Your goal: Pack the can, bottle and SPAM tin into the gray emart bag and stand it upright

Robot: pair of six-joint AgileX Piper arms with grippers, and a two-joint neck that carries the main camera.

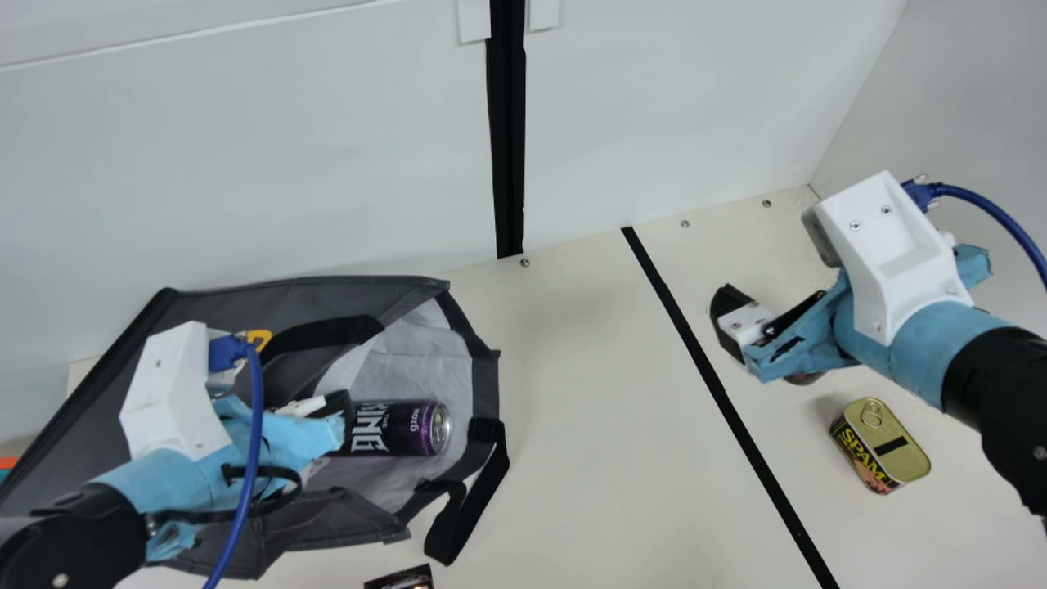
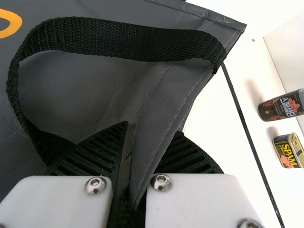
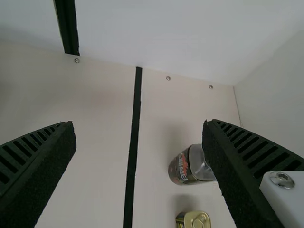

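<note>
The gray bag lies on its side in the main view, its mouth facing right, with the dark can inside on the pale lining. My left gripper is at the mouth; in the left wrist view, my left gripper is shut on the fabric edge of the gray bag, below a black strap. My right gripper is above the table at right; its fingers stand wide open in the right wrist view. Beyond them lies the bottle, near the SPAM tin. The SPAM tin rests label outward, pull-ring up.
A black tape line runs across the table between the bag and the tin. White walls stand behind and at the right. A small dark printed item shows at the main view's bottom edge. The bag's handle trails onto the table.
</note>
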